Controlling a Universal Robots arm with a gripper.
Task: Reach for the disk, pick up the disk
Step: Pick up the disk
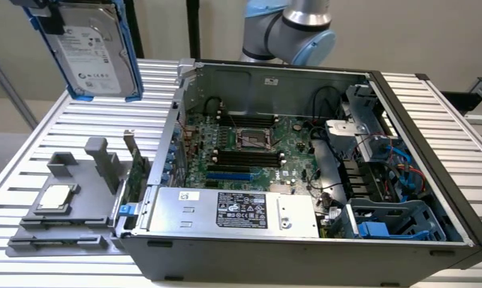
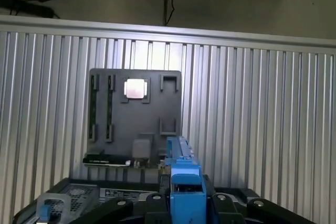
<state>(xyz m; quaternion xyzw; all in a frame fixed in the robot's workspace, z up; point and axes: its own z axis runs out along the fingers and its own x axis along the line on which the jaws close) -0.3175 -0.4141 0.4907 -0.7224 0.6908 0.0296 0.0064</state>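
The disk (image 1: 93, 45), a silver-grey hard drive with a white label and bright blue rails, hangs upright high above the slatted table at the exterior view's upper left. My gripper (image 1: 47, 11) holds it from its top end, mostly cut off by the picture's edge. In the wrist view the disk's blue rail edge (image 2: 185, 179) stands between the black fingers (image 2: 155, 203), and my gripper (image 2: 186, 205) is shut on it. The disk is clear of the grey fixture and the computer case, both well below it.
A grey fixture plate (image 1: 65, 207) (image 2: 135, 124) lies on the slatted metal table (image 1: 81, 120), carrying a small square CPU chip (image 1: 56, 197) (image 2: 135, 88). The open computer case (image 1: 305, 150) fills the middle, with a silver power supply box (image 1: 233, 210) at its front. The arm's joints (image 1: 293, 27) rise behind the case.
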